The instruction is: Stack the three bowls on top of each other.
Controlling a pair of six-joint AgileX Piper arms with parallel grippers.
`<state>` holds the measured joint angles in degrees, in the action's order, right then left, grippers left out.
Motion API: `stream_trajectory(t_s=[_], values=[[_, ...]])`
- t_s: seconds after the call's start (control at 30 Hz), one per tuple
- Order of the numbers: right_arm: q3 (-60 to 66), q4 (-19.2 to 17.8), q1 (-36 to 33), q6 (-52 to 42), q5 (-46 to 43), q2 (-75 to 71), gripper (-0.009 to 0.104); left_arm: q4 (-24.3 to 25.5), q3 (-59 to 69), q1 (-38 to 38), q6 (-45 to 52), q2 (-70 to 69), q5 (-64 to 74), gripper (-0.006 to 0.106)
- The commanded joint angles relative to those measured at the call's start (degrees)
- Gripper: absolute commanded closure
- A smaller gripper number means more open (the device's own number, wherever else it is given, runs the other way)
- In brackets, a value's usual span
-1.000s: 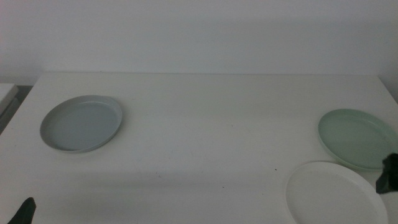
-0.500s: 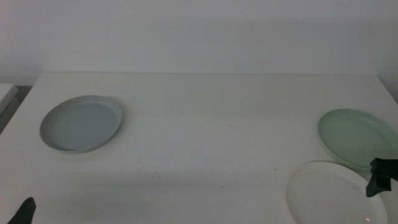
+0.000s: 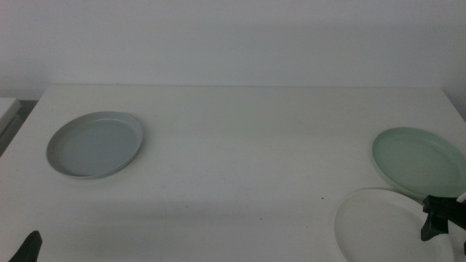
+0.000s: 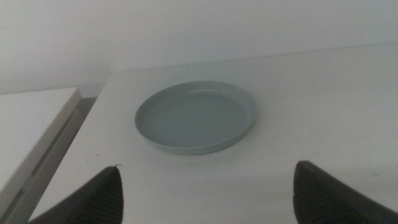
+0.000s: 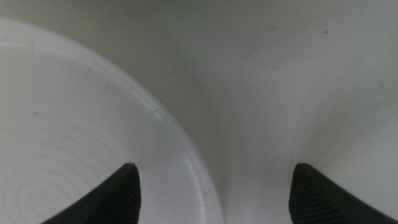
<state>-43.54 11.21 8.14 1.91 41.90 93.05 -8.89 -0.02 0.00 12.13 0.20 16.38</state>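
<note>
The pale grey-blue bowl sits at the table's left and also shows in the left wrist view. The mint green bowl sits at the right edge. The white bowl lies just in front of it. My right gripper is low at the white bowl's right rim. In the right wrist view my right gripper is open, and its jaws straddle the white bowl's rim. My left gripper waits at the bottom left, open and empty, a way back from the grey-blue bowl.
The white table ends at a white back wall. A lower white surface stands beside the table's left edge. The green and white bowls lie close together near the table's right edge.
My right gripper has moved left and down from the picture's right edge, to the white bowl's right rim. The bowls and the left arm have not moved.
</note>
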Motion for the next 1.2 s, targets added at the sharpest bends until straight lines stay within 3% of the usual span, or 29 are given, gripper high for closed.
stream_trajectory(t_s=[0.0,0.57,0.9,1.07,1.17], values=[[0.6,0.3,0.5,-0.5,-1.4,0.0,0.037,0.0,0.0,0.0,-0.1,-0.2,-0.7,0.007],[0.6,0.7,0.5,-1.9,-0.6,0.0,0.057,0.0,0.0,0.0,-0.1,-0.2,-0.7,0.007],[0.6,1.5,0.5,-1.9,-1.1,0.7,0.063,0.0,0.0,0.0,-0.1,-0.2,-0.7,0.007],[0.6,5.0,0.5,-4.9,-1.0,4.3,0.074,0.0,0.0,0.0,-0.1,-0.2,-0.7,0.007],[0.6,5.2,0.5,-5.2,-1.0,4.4,0.081,0.0,0.0,0.0,-0.1,-0.2,-0.7,0.007]])
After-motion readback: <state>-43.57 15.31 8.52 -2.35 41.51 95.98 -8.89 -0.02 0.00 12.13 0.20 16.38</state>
